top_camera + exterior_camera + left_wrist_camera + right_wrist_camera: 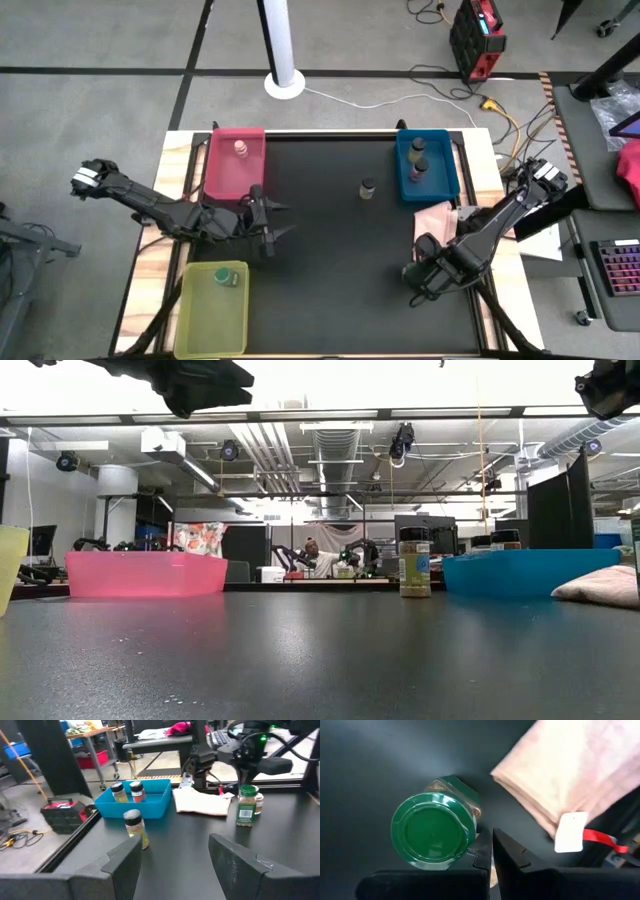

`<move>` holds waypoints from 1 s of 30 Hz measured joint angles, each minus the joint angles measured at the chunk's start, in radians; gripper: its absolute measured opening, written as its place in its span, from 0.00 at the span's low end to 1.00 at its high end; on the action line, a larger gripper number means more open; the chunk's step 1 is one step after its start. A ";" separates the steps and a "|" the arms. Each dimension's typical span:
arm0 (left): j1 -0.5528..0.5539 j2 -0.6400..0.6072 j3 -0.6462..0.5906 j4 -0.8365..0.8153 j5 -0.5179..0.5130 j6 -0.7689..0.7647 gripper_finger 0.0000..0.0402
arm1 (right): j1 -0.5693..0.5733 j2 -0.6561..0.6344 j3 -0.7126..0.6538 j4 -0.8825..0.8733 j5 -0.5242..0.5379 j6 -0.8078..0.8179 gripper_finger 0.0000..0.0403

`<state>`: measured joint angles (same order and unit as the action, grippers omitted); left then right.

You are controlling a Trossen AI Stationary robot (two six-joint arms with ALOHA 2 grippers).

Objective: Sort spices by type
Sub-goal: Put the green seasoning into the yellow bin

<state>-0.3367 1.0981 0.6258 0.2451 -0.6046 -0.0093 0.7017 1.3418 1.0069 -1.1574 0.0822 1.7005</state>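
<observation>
High view: places red tray (pixel 228 172) with one pinkish-topped jar (pixel 240 149), blue tray (pixel 428 168) with two dark-capped jars (pixel 417 160), yellow-green tray (pixel 211 318) with a green-lidded jar (pixel 224 279), and one lone jar (pixel 368 189) upright on the black surface (pixel 330 270).

Left wrist view: shows left gripper (pixel 172 857) fingers spread wide, empty, plus another green-lidded jar (pixel 247 805) near the pink cloth (pixel 202 801).

Right wrist view: shows right gripper (pixel 490 851) fingers pressed together beside that jar's lid (pixel 433 831).

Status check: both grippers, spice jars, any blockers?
Left gripper open, empty, near red plastic tray. Right gripper shut, beside green-lidded spice jar, not holding. Dark-capped jar unsorted mid-table. Folded pink cloth close by.
</observation>
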 joint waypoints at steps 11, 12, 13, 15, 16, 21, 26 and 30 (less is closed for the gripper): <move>0.000 0.070 0.000 0.081 0.127 0.000 0.53 | -0.012 0.003 -0.002 0.084 0.072 -0.069 0.02; 0.000 0.087 0.000 0.104 0.128 0.000 0.53 | -0.015 0.003 -0.002 0.096 0.076 -0.076 0.02; 0.000 0.102 0.000 0.121 0.128 0.005 0.53 | -0.015 0.003 -0.002 0.107 0.079 -0.081 0.02; 0.000 0.137 0.000 0.163 0.136 0.019 0.53 | -0.015 0.003 -0.004 0.130 0.080 -0.089 0.02; 0.000 0.156 0.000 0.191 0.151 0.024 0.53 | -0.015 0.003 -0.004 0.139 0.082 -0.091 0.02; -0.008 0.255 0.000 0.341 0.178 0.056 0.53 | -0.015 0.003 -0.006 0.141 0.080 -0.088 0.02; -0.019 0.325 0.000 0.463 0.178 0.087 0.53 | -0.015 -0.002 0.006 0.047 0.081 -0.090 0.02; -0.023 0.341 0.000 0.489 0.178 0.081 0.53 | -0.008 -0.003 0.067 -0.006 0.130 -0.188 0.02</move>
<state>-0.3595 1.4395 0.6258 0.7339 -0.4269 0.0714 0.6933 1.3392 1.0742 -1.1632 0.2126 1.5127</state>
